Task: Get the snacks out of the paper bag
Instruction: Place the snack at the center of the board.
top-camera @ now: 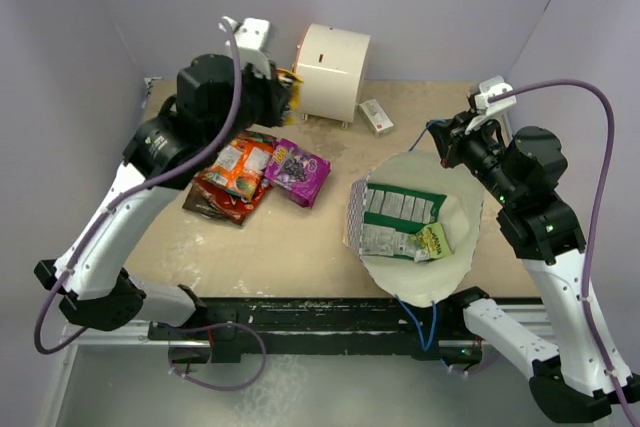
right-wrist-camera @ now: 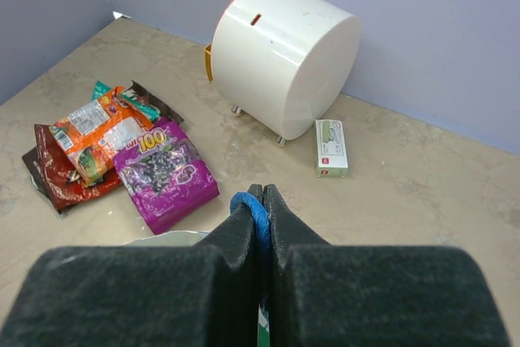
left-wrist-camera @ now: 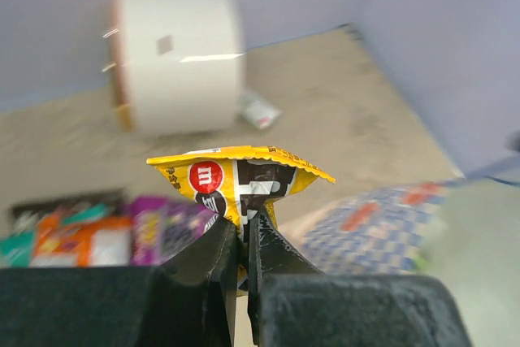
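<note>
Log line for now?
left gripper: shut on yellow packet | right gripper: shut on blue handle | paper bag: green packet, yellow-green packet inside

My top camera looks down on the whole bench (top-camera: pixel 300 237) from above and behind my bases. Wrist cameras sit close behind my left claw (left-wrist-camera: pixel 244 223) and right claw (right-wrist-camera: pixel 262 199), facing the back wall (right-wrist-camera: pixel 406 6); all share the white cylinder (top-camera: pixel 333 72).

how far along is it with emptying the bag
Done: a pile of packets on the table. In hand: the left hand pinches a yellow packet; the right hand holds the blue handle. Left: a green-and-white packet and a yellow-green packet inside the bag.
</note>
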Tool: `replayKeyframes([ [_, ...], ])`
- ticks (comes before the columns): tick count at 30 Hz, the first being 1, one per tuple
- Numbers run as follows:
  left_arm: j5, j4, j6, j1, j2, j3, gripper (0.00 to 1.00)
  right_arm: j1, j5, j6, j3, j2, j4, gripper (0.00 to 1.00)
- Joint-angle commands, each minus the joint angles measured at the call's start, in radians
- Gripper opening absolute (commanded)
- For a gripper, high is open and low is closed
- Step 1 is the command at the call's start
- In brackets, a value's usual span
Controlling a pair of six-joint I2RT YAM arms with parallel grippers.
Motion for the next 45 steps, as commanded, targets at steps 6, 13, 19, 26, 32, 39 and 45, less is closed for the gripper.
replayKeyframes([
  [6,0.059,-0.328,0.015,0.451,0.139,-0.130,0.00,0.001,-0.007,-0.044,0.056,-0.015,0.058,0.00],
  [13,0.038,-0.310,0.107,0.489,0.360,-0.084,0.00,0.001,-0.003,-0.046,0.055,-0.019,0.051,0.00],
  [19,0.043,-0.338,0.092,0.492,0.531,0.008,0.00,0.001,-0.002,-0.060,0.078,-0.015,0.044,0.00],
  [26,0.078,-0.320,0.065,0.495,0.616,0.033,0.10,0.001,0.122,-0.101,0.111,0.009,0.115,0.00],
  [32,0.073,-0.337,0.042,0.499,0.643,0.026,0.26,0.001,0.217,-0.250,0.213,0.109,0.188,0.00],
  [39,0.082,-0.339,0.045,0.506,0.638,0.051,0.49,0.001,0.060,-0.239,0.246,0.148,0.188,0.00],
  [45,0.192,-0.310,0.016,0.506,0.521,0.049,0.55,0.001,-0.230,-0.179,0.117,0.050,0.137,0.00],
])
